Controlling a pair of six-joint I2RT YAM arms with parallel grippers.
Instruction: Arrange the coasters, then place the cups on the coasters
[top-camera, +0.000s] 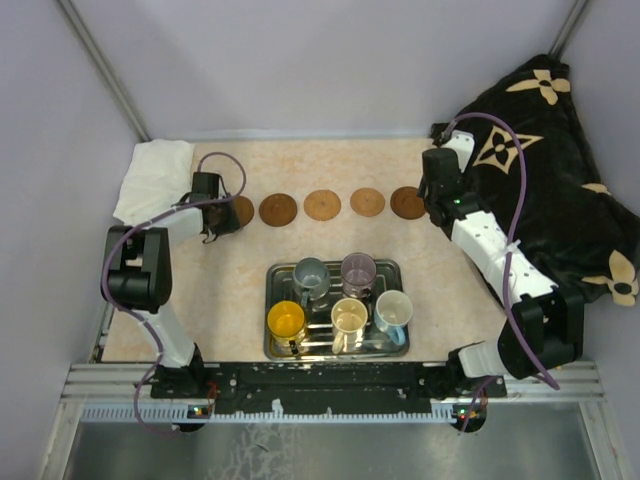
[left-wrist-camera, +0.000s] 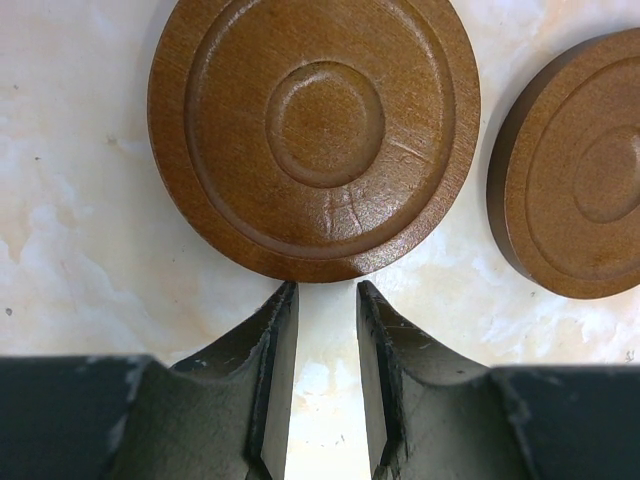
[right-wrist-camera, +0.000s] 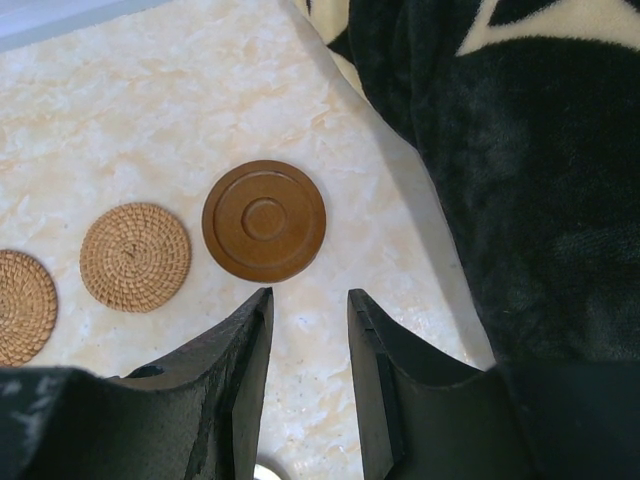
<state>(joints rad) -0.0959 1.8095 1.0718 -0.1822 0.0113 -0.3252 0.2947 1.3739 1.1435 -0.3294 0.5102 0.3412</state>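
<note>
Five round brown coasters (top-camera: 322, 204) lie in a row on the pale marbled worktop (top-camera: 230, 290). Five small handled mugs (top-camera: 349, 316) stand in the ridged metal tray (top-camera: 400, 268). The left gripper (left-wrist-camera: 327, 290), partly open and empty, sits just beside the leftmost dark wooden coaster (left-wrist-camera: 315, 130). The right gripper (right-wrist-camera: 308, 295), also partly open and holding nothing, hangs near the rightmost dark wooden coaster (right-wrist-camera: 264, 220).

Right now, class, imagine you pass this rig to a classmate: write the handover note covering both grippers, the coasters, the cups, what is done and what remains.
Left gripper: open, empty, just short of the leftmost coaster.
Right gripper: open, empty, just short of the rightmost coaster.
Coasters: all five lie spaced in a row beyond the metal tray.
Cups: all five stand in the tray, none on a coaster.
Done: the coaster row looks laid out.
Left: move each cup onto a coaster.
</note>
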